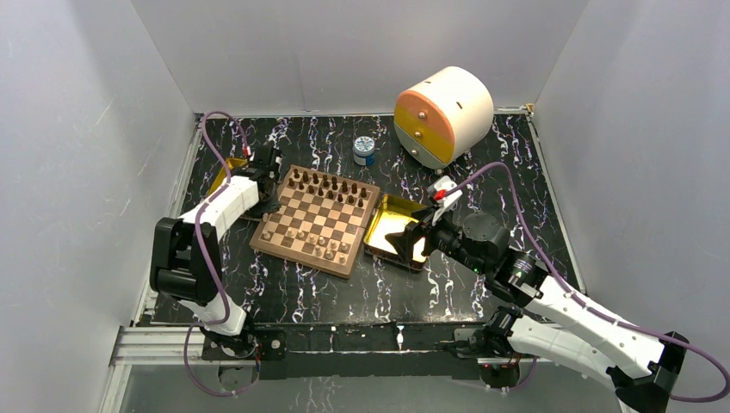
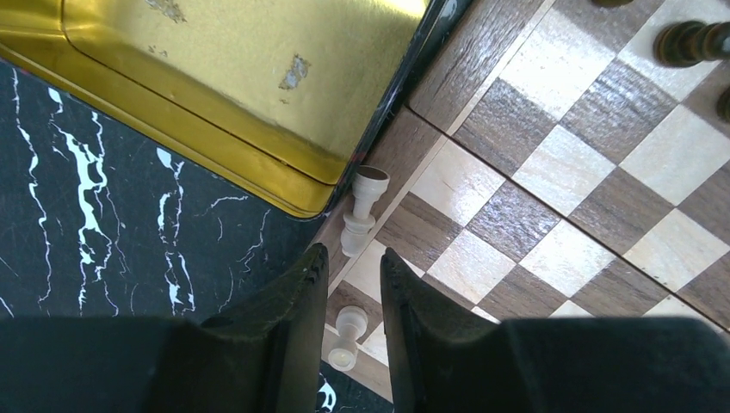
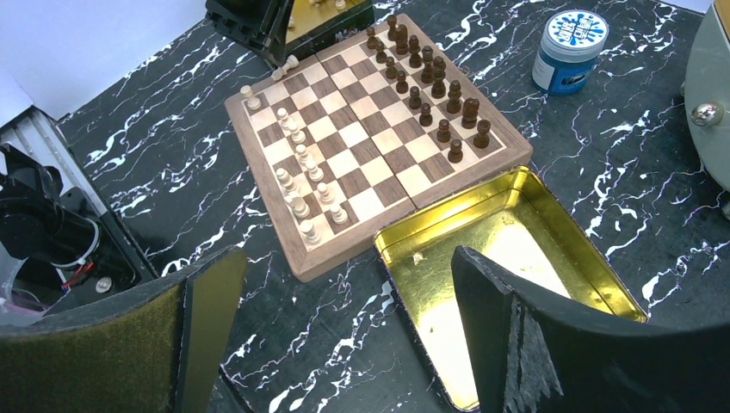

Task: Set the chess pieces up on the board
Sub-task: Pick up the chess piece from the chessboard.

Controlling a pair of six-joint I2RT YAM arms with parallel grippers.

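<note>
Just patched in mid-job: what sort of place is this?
Likely a lab robot test cell: plain white walls enclose a black marbled table, with a chess board laid out as the exercise.

Top view: even, soft light from overhead. White walls (image 1: 361, 52) bright, not blown out. Shadows barely show on the dark bench (image 1: 293, 284), which has a slight sheen. Pic fairly sharp, but chess pieces (image 1: 327, 185) too small for detail.

Left wrist: bright, w/ warm glare off left gold tray (image 2: 215, 77). Pale squares of board (image 2: 551, 163) shine. Fingers of left gripper (image 2: 353, 254) sit near the lens, black & soft-edged, no surface detail.

Right wrist: well lit, wide-angle bend twd edges. Right gold tray (image 3: 508, 249) mirrors light on its inner walls. Fingers of right gripper (image 3: 346, 258) dark & out of focus along the bottom.
</note>
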